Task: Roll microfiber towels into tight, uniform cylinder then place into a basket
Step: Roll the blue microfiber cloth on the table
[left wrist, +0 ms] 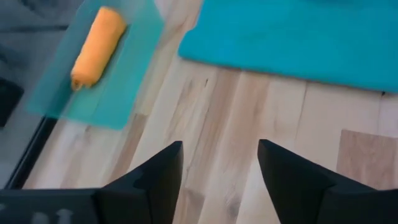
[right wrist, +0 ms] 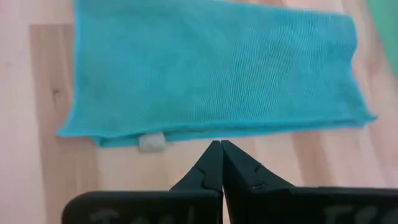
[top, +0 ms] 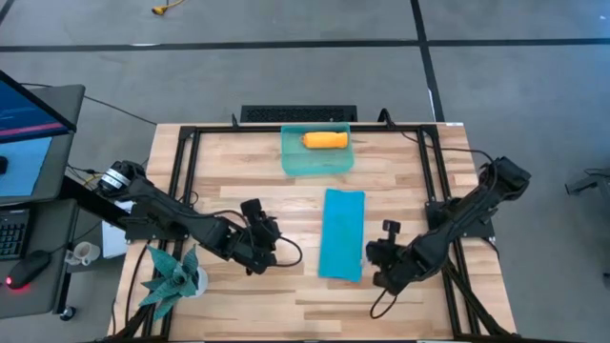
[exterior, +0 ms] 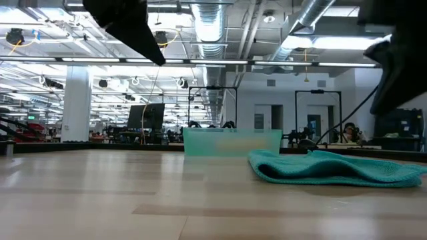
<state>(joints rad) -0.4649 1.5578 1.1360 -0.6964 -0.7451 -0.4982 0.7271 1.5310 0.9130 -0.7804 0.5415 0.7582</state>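
- Left pincer (top: 263, 234), from above, hovers over bare counter (top: 238, 171) left of the teal towel (top: 342, 233), fingers apart and holding nothing; right pincer (top: 379, 255) sits just beside the towel's right edge. The towel lies folded into a long strip, ready for rolling. An orange rolled towel (top: 325, 140) already rests in the sea-green basket (top: 291, 162) at the far edge.
- Low view: the teal towel (exterior: 333, 168) lies slumped on the counter, the basket (exterior: 231, 141) behind it.
- Left wrist view: open fingers (left wrist: 155, 180) frame bare wood; the basket (left wrist: 112, 93) and orange roll (left wrist: 96, 46) lie beyond.
- Right wrist view: tips pressed together (right wrist: 221, 163), near the towel's (right wrist: 217, 68) long edge, probably to pin or lift it.
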